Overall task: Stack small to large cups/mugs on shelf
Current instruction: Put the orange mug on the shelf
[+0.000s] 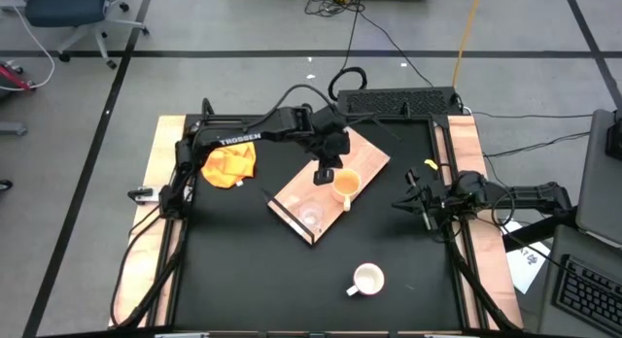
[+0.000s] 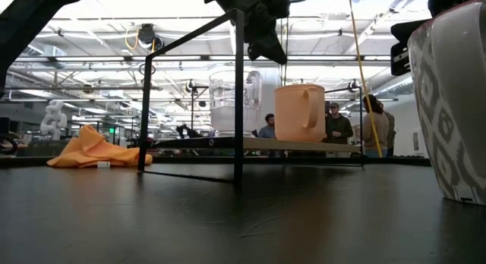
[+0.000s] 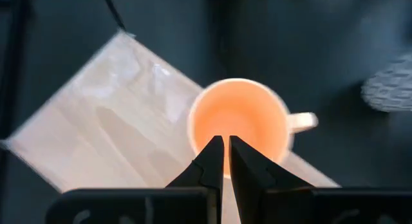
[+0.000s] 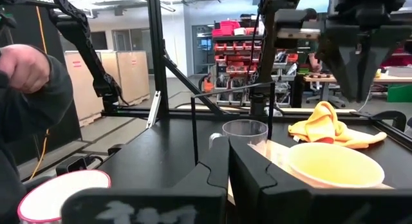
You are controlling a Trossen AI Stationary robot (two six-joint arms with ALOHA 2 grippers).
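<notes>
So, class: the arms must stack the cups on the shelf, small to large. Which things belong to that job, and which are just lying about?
Job: clear glass cup, yellow-orange mug, white mug, wooden shelf.
Lying about: yellow cloth, keyboard.

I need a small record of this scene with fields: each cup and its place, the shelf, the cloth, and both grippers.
shelf: light wood board raised on a thin black frame, mid-table
clear glass cup: on the shelf, near its dark-strip end
yellow-orange mug: on the shelf, upright, empty
white mug: on the black tabletop, off the shelf
yellow cloth: crumpled on the table beside the left arm
left gripper: above the yellow-orange mug, fingers nearly together, holding nothing
right gripper: at the table's right edge, shut, waiting
</notes>
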